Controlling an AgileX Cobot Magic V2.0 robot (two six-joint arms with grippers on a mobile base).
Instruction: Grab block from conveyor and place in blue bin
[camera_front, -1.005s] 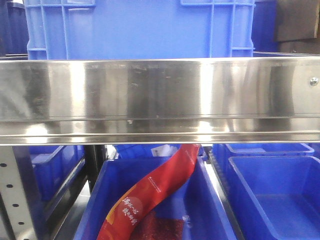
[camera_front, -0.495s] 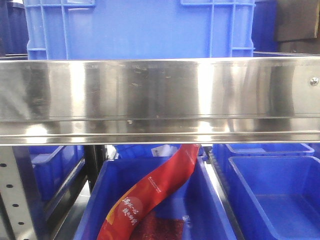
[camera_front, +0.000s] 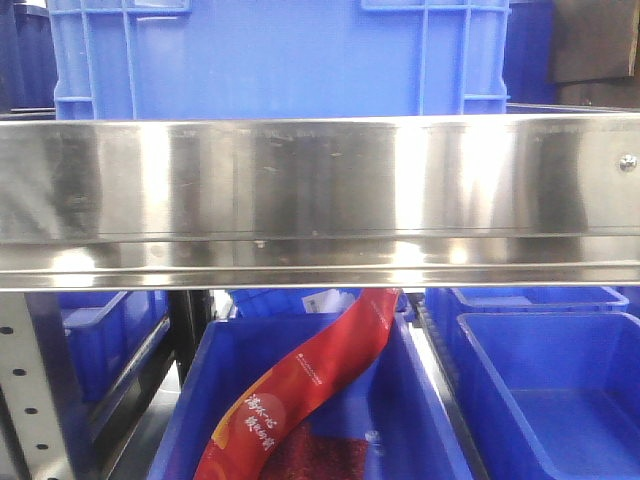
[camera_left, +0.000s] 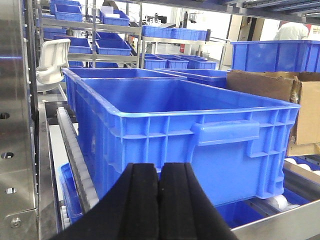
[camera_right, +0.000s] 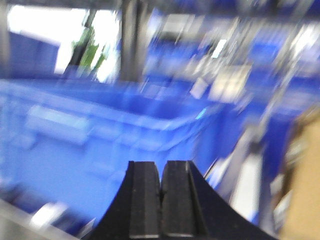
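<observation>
Steel rail (camera_front: 320, 200): a broad shiny band runs straight across the front view from 9 to 3 o'clock, hiding whatever lies level with it.
Large blue crate (camera_front: 280, 55): stands behind and above the rail, at 12 o'clock in the front view.
Lower left bin (camera_front: 190, 400): at 6 o'clock below the rail; a red banner (camera_front: 300, 385) with pale lettering curves across it from 1 toward 7 o'clock.
Lower right bin (camera_front: 550, 400): at 4 o'clock, just beside the other, its floor bare.
Left gripper (camera_left: 159, 200): black pads pressed flat together with nothing between them, at 6 o'clock in the left wrist view.
Blue bin (camera_left: 200, 130): a deep ribbed tub directly ahead of the left gripper, open at the top; a cardboard box (camera_left: 300, 110) sits at 3 o'clock of it.
Right gripper (camera_right: 161, 200): pads pressed together, nothing held; this view is heavily blurred, with only blue tubs (camera_right: 100, 130) recognisable ahead.
Block: not visible in any view.
Conveyor belt: its rollers show in the left wrist view, to the left of the blue bin and at its lower right.
</observation>
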